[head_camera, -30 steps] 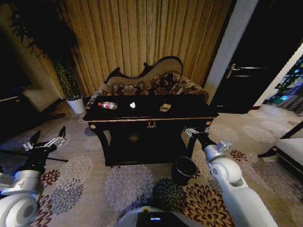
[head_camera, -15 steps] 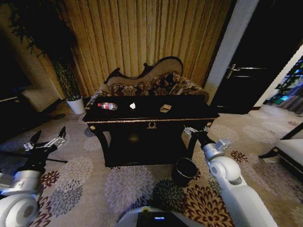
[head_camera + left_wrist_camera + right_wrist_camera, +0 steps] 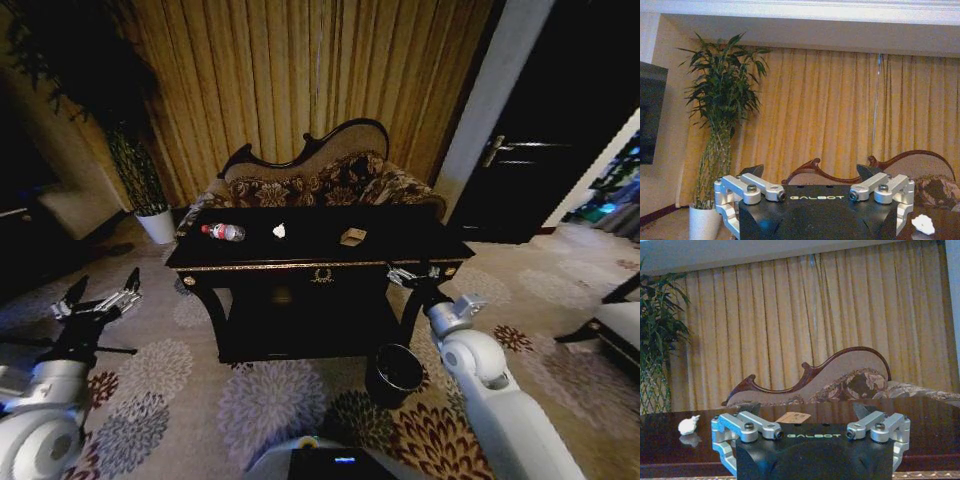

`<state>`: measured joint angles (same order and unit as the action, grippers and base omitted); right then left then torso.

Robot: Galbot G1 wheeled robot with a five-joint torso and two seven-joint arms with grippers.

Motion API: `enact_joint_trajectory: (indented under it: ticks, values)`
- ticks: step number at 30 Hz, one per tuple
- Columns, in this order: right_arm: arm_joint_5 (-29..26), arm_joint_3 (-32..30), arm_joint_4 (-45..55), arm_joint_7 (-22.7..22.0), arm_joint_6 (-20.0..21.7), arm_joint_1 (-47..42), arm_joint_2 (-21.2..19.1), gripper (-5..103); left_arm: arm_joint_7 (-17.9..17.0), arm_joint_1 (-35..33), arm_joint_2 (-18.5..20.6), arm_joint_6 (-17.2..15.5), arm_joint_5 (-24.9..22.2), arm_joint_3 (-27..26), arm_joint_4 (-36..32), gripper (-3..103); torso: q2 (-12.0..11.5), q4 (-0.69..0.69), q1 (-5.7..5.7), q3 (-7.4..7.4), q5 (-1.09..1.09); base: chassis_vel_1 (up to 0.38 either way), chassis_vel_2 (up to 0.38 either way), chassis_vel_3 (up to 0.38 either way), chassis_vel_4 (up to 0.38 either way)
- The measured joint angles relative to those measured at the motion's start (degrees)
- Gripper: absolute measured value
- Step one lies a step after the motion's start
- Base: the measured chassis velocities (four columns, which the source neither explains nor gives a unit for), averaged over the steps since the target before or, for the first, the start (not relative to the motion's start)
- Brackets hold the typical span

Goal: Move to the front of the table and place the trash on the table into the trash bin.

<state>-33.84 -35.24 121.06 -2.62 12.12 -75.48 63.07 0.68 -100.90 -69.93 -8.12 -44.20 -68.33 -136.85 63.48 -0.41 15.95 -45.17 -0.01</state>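
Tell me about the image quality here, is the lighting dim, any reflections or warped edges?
Head view: dim, with the black table swallowing detail and straight lines such as the door frame bowing toward the edges. Right wrist view: brighter, the glossy tabletop mirrors the paper wad just beneath it. Left wrist view: warm light on the curtain, slightly soft overall.

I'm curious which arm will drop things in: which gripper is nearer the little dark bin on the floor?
The right gripper is nearer, just above the trash bin by the table's corner. The left gripper is far off, across the carpet.
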Motion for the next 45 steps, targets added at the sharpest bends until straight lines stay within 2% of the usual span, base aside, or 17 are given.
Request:
enact_joint_trajectory:
  ticks: [22, 27, 33, 38, 45]
  values:
    - [-0.4, 1.3, 0.4, 0.0, -0.1, -0.2, 0.4, 100, 0.0, -0.2, -0.2, 0.1, 0.0, -0.3, -0.1, 100, 0.0, 0.0, 0.01, 0.0, 0.0, -0.106, 0.095, 0.108, -0.107]
    - [-0.2, 2.4, 2.0, 0.1, 3.9, -1.0, 1.3, 100, 0.0, -0.1, -0.1, 0.1, 0.0, -0.3, 0.1, 100, 0.0, -0.01, 0.02, 0.0, 0.0, -0.068, 0.052, 0.065, -0.053]
    - [0.8, 4.1, 1.9, 0.2, 4.7, -0.6, 1.5, 100, 0.0, -0.1, -0.1, 0.1, 0.0, -0.2, 0.1, 100, 0.0, 0.0, 0.01, 0.0, 0.0, 0.0, 0.0, 0.0, 0.0]
    - [1.7, 8.4, 0.3, -1.5, 6.2, 2.1, 0.0, 100, 0.0, -0.3, -0.4, 0.2, 0.1, -0.1, 0.1, 100, 0.0, 0.0, 0.0, 0.01, 0.0, 0.0, 0.0, 0.0, 0.0]
    - [2.2, 11.3, -3.6, -2.6, 7.1, 5.8, -1.2, 100, 0.0, -0.3, -0.6, 0.2, 0.1, 0.0, 0.1, 100, 0.0, 0.0, 0.0, 0.0, 0.01, 0.0, 0.0, 0.0, 0.0]
